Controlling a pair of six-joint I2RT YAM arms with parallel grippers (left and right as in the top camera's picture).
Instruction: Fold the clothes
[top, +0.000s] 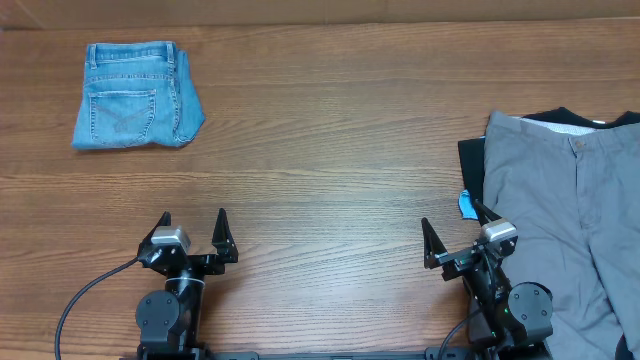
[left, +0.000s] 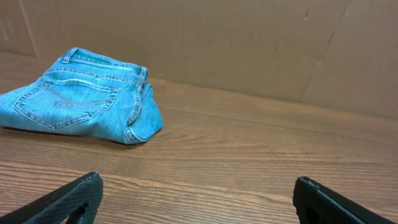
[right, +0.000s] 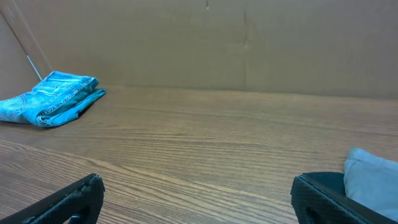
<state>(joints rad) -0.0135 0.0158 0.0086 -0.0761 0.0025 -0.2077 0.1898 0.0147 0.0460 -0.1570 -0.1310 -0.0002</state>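
I see a wooden table (top: 330, 130). Folded light-blue denim shorts (top: 135, 95) lie far left. At the right, a black garment (top: 472, 165) lies under grey shorts (top: 560, 220).

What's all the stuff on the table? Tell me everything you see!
denim shorts: one, light blue, folded, far left
grey shorts: one, grey, right edge, lying on the black garment
black garment: one, black, under the grey shorts
blue scrap: one, bright blue, at the grey shorts' left edge
table: one, brown wood
cardboard wall: brown, behind the table
left hand: black, open, near edge
right hand: black, open, by the grey shorts
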